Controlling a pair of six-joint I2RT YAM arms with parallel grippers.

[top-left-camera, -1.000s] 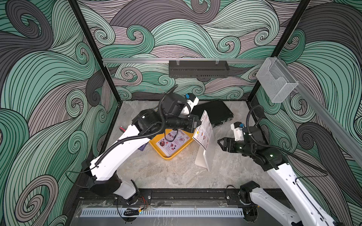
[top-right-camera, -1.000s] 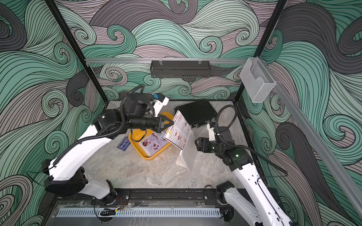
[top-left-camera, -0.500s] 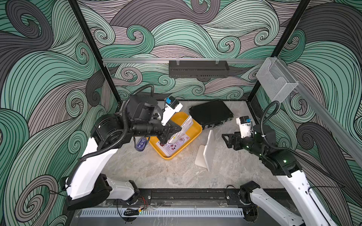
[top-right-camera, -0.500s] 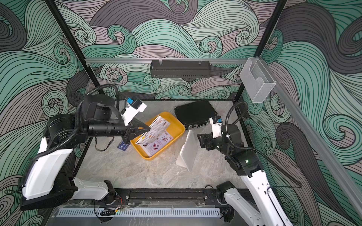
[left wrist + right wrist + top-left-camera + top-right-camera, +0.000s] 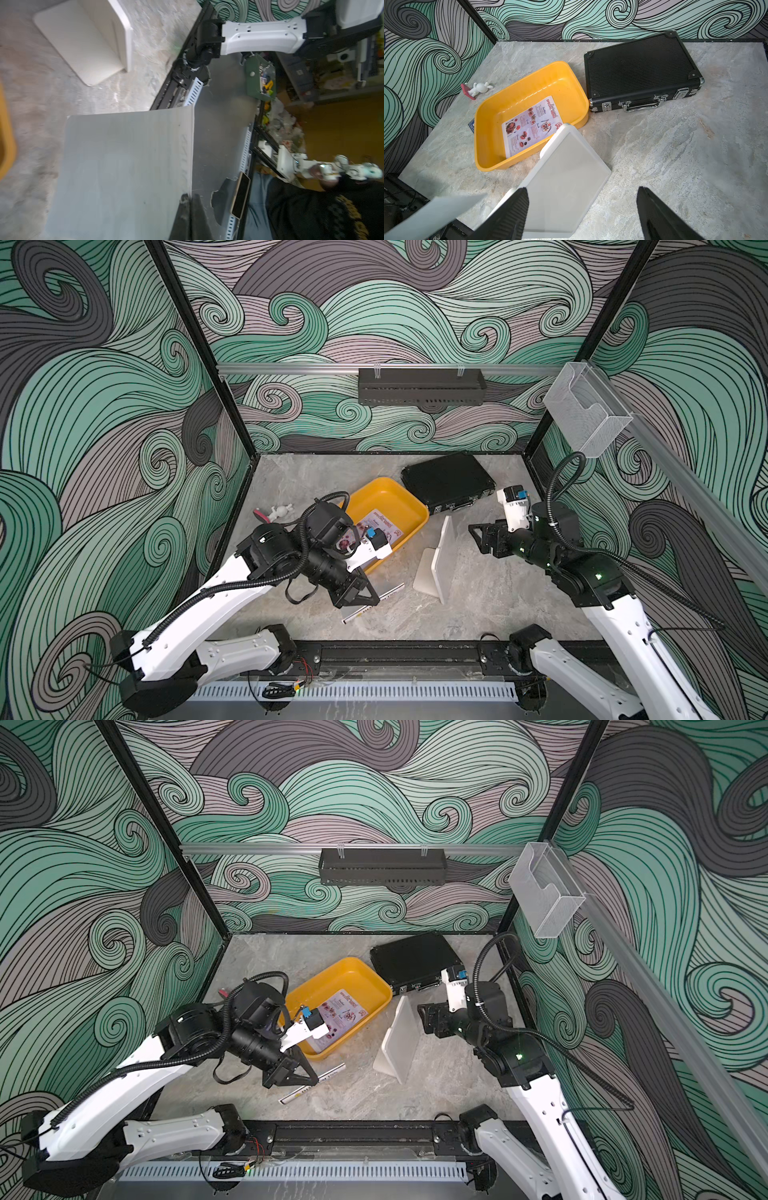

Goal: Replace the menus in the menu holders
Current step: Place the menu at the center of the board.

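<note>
Your left gripper (image 5: 365,598) is clamped on the white black-bordered paper menu (image 5: 124,166) at the front of the grey marble table (image 5: 478,614). Farther in, the milky-white plastic sign stand (image 5: 446,556) stands upright, with the right gripper (image 5: 582,191) spread wide just beside it. The pinkish photo menu (image 5: 532,124) lies in the yellow plastic tray (image 5: 529,74), and the black ribbed case (image 5: 639,68) is behind.
</note>
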